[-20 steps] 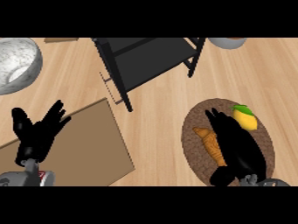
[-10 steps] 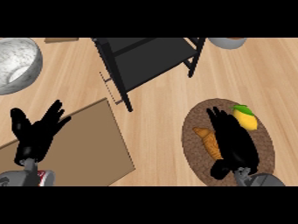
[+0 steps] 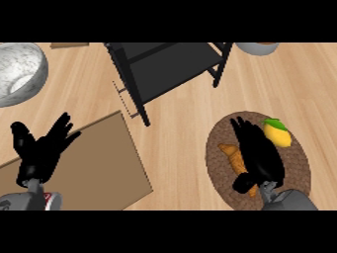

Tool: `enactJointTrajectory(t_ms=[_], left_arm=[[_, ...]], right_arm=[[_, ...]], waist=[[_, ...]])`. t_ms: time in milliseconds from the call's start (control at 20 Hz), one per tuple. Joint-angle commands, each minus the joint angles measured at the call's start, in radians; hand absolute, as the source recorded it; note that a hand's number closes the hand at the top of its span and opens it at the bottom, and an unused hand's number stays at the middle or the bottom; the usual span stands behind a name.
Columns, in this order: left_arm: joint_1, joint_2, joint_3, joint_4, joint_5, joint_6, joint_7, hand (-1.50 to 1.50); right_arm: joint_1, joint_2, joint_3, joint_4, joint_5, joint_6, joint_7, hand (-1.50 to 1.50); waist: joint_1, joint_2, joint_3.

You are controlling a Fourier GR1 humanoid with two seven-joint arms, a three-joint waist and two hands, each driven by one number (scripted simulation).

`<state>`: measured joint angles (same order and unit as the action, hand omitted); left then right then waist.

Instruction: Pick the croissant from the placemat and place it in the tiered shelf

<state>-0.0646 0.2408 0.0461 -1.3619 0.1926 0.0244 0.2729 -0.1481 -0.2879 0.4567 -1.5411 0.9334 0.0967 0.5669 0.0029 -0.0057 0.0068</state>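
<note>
A golden-brown croissant (image 3: 233,156) lies on the round brown woven placemat (image 3: 222,141) at the lower right. My right hand (image 3: 258,153) is stretched over the mat, fingers straight, just right of the croissant and covering part of it. My thumb shows near the croissant's near end, and I cannot tell if it touches. The black tiered shelf (image 3: 163,66) stands at the top centre, apart from the mat. My left hand (image 3: 41,148) rests open at the lower left, fingers up.
A yellow lemon (image 3: 277,135) with a green leaf sits on the mat's right side beside my right hand. A speckled grey bowl (image 3: 9,73) stands at the upper left. A brown board (image 3: 91,168) lies under my left hand. A grey pot (image 3: 258,48) peeks in at top right.
My right forearm has reached slightly higher and to the left, and the hand has settled closer beside the croissant. The left hand has not moved.
</note>
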Motion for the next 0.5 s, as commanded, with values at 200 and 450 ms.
enactJointTrajectory(t_ms=[200,450], left_arm=[[0.020,-0.024,-0.009,0.051,-0.029,-0.017,-0.019,0.00],[0.024,-0.021,-0.004,-0.026,-0.026,-0.004,0.040,0.00]], right_arm=[[-0.046,0.025,-0.004,0.157,0.016,0.046,-0.122,1.50],[-0.091,0.043,0.033,0.227,0.036,0.094,-0.208,1.50]], waist=[[0.002,0.008,-0.007],[0.004,0.007,-0.006]])
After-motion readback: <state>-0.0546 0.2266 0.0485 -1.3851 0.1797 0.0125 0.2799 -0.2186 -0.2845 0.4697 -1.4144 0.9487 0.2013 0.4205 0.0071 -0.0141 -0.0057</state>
